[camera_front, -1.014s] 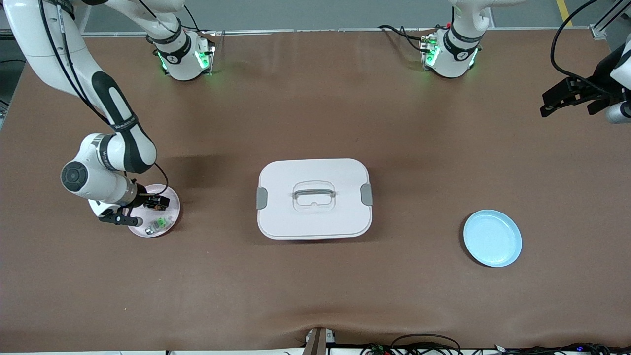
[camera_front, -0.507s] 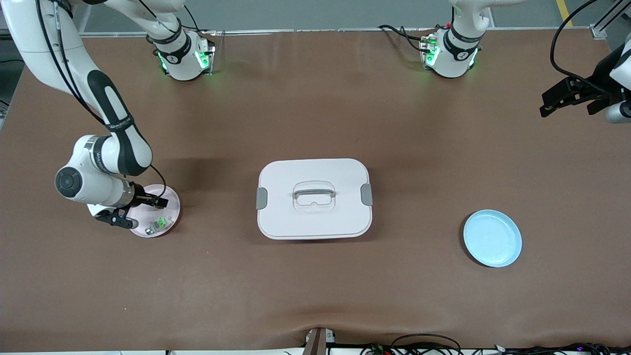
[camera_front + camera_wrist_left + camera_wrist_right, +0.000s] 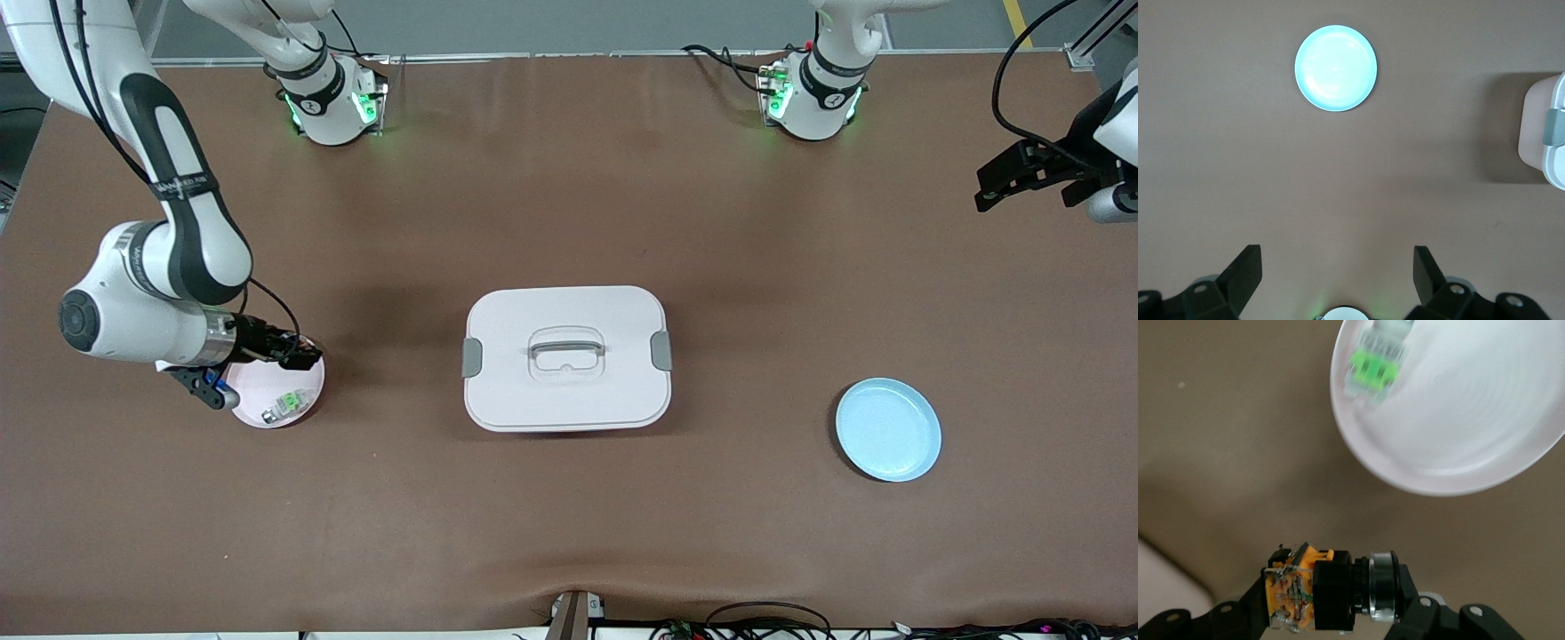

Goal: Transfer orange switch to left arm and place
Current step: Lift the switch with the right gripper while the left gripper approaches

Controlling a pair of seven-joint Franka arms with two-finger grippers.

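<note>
The orange switch [image 3: 1315, 590], a small black block with an orange centre and a silver ring, is clamped between the fingers of my right gripper [image 3: 1328, 607]. That gripper [image 3: 298, 356] hangs shut on it above the edge of the pink plate [image 3: 307, 378] at the right arm's end of the table. The white lidded box [image 3: 565, 357] stands mid-table, apart from both arms; its end also shows in the left wrist view [image 3: 1545, 130]. My left gripper [image 3: 987, 191] waits open and empty, high over the left arm's end of the table [image 3: 1338, 260].
A green-and-clear small part [image 3: 283, 405] lies on the pink plate [image 3: 1471, 420], also seen from the right wrist [image 3: 1379, 361]. An empty light blue plate [image 3: 887, 429] sits toward the left arm's end, nearer the front camera than the box, and shows below the left wrist [image 3: 1335, 68].
My right gripper has risen off the pink plate with the orange switch in it and shifted slightly toward the box. The left arm has not moved.
</note>
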